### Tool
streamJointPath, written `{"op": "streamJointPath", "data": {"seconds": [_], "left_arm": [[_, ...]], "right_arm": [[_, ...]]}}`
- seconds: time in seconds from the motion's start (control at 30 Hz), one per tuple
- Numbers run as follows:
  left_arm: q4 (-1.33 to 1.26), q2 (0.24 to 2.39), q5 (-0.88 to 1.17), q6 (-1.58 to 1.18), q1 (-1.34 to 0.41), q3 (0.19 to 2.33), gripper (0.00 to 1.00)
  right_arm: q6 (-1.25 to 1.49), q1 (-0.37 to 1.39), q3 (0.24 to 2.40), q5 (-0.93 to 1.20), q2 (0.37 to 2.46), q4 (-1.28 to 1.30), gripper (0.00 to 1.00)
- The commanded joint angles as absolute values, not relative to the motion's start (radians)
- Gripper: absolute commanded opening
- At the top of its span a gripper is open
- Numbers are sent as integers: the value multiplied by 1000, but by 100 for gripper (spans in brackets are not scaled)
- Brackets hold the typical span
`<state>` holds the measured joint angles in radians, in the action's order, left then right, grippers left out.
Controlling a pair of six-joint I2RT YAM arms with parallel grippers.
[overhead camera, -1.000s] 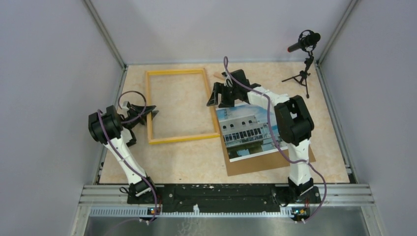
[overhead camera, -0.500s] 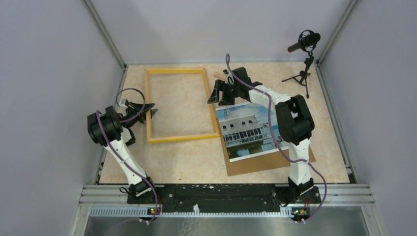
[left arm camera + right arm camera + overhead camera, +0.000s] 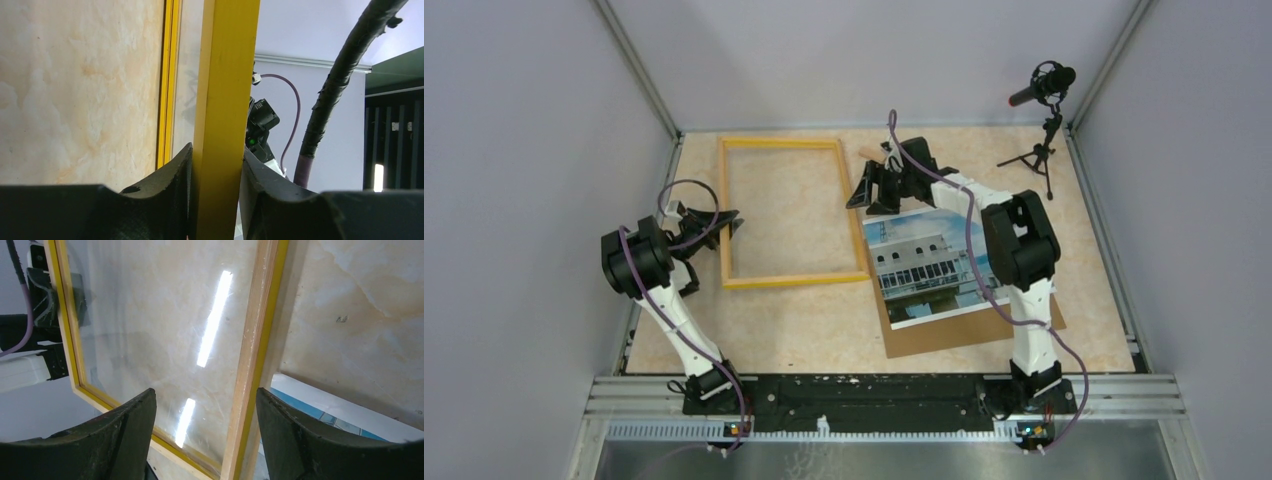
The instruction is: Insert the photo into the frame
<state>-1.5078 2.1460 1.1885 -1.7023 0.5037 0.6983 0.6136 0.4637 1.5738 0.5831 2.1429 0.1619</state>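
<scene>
The marbled table (image 3: 804, 330) is occupied at its far left by the frame (image 3: 799, 281). To the right of it, nearer the arms, the brown backing board (image 3: 964, 335) is laid flat, and the photo (image 3: 924, 270) is seen resting on it, outside the frame. The frame's left rail is pinched by the left gripper (image 3: 729, 225). The right gripper (image 3: 864, 195) is held spread over the middle of the frame's right rail.

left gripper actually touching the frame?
Touching. The left wrist view shows the yellow rail of the frame clamped between both fingers of the left gripper, no gap on either side.
</scene>
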Motion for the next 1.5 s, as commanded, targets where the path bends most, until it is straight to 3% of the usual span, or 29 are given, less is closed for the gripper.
{"op": "streamJointPath", "data": {"seconds": [0.0, 0.5, 1.47], "left_arm": [[-1793, 2091, 1183, -1705, 514, 693, 40], [-1793, 2102, 1187, -1713, 515, 695, 40], [-1793, 2104, 1188, -1714, 515, 693, 39]], "right_arm": [[666, 448, 1630, 631, 2177, 91, 70], [711, 447, 1613, 685, 2232, 20, 56], [695, 476, 1626, 675, 2274, 46, 51]]}}
